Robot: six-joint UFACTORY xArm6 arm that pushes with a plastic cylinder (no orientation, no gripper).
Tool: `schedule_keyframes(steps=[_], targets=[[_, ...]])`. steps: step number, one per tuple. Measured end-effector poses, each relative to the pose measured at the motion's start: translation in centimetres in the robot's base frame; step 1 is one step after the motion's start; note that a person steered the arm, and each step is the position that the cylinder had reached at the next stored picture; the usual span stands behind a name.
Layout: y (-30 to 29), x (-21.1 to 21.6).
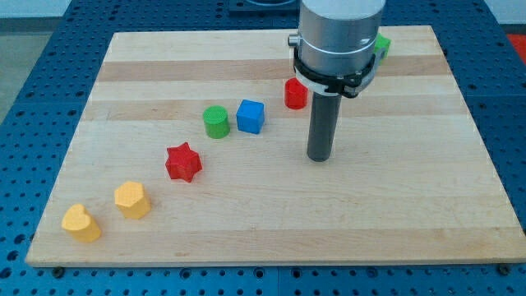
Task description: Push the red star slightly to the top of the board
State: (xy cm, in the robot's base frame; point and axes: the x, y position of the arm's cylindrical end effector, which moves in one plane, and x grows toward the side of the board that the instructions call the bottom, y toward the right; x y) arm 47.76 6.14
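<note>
The red star lies on the wooden board, left of centre. My tip rests on the board well to the right of the star, at about the same height in the view. A blue cube and a green cylinder lie between them, nearer the view's top. A red cylinder sits just up-left of the rod.
Two yellow blocks lie at the lower left: a hexagonal one and a heart-like one. A green block peeks out behind the arm's grey body at the top right.
</note>
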Motion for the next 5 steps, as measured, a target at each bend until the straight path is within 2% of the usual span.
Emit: schedule_keyframes(steps=[2, 3, 5], targets=[[-9.4, 4.0], [-9.4, 4.0], [-16.2, 7.1]])
